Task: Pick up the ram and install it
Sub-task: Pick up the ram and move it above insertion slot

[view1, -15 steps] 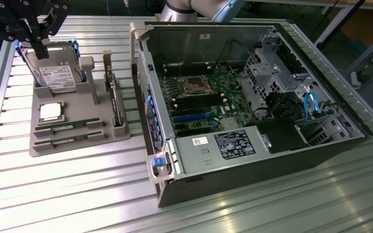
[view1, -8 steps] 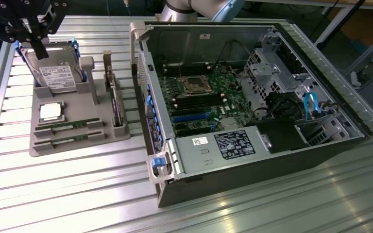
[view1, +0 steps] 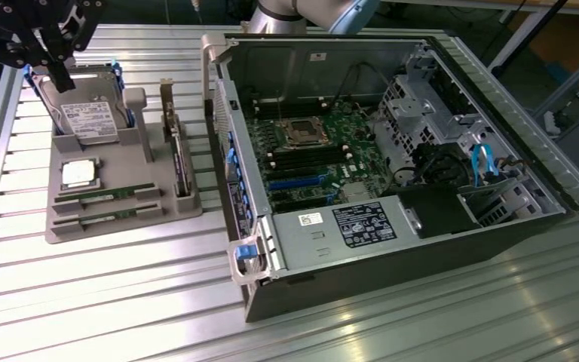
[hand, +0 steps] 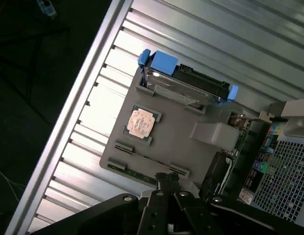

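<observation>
1. Your tool [view1: 60, 79] hangs in the frame's upper left, fingers pressed together and holding nothing.
2. The ram [view1: 105, 197] lies untouched in the grey tray [view1: 184, 205] at lower left, beside its twin [view1: 103, 219].
3. You're at the approach step; a pickup likely calls for spread fingers squared to the stick.

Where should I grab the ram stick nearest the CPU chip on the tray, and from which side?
Probably from straight above, at mid-length. The ram seems to stand on edge in the gray holder, with its thin top edge up. The holder's blocks cover both ends, so pinch the two flat faces in the bare middle span.
</observation>
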Controlling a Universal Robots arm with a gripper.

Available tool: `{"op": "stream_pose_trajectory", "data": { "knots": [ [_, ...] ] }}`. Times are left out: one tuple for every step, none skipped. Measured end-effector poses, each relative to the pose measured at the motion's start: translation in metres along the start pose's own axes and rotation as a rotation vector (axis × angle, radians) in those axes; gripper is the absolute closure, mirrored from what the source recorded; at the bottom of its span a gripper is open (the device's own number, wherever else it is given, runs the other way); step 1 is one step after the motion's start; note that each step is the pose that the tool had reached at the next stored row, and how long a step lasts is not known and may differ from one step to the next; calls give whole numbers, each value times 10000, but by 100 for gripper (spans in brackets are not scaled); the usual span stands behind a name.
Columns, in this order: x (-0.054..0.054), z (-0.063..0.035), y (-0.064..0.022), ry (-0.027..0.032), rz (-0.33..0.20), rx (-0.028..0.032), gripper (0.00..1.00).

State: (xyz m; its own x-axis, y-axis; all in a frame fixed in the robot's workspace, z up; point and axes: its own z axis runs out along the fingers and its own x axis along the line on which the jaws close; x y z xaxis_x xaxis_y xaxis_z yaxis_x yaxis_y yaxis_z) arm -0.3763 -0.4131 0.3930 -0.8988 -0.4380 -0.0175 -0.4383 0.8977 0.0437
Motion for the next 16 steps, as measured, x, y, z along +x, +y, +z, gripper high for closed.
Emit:
{"op": "stream_pose_trajectory", "data": {
  "knots": [
    [0,0,0,10,-225,-4,90],
    [0,0,0,19,-431,-7,90],
    [0,0,0,25,-574,-11,90],
    [0,0,0,31,-718,-13,90],
    [0,0,0,38,-870,-16,90],
    [0,0,0,45,-1032,-18,90],
    [0,0,0,56,-1284,-23,90],
    [0,0,0,63,-1449,-25,90],
    [0,0,0,71,-1608,-28,90],
    [0,0,0,80,-1810,-32,90],
    [0,0,0,85,-1945,-34,90],
    [0,1,0,93,-2130,-37,90],
    [0,1,0,100,-2299,-41,90],
    [0,1,0,112,-2554,-45,90],
    [0,1,0,118,-2691,-47,90],
    [0,1,0,124,-2840,-50,90]
  ]
}}
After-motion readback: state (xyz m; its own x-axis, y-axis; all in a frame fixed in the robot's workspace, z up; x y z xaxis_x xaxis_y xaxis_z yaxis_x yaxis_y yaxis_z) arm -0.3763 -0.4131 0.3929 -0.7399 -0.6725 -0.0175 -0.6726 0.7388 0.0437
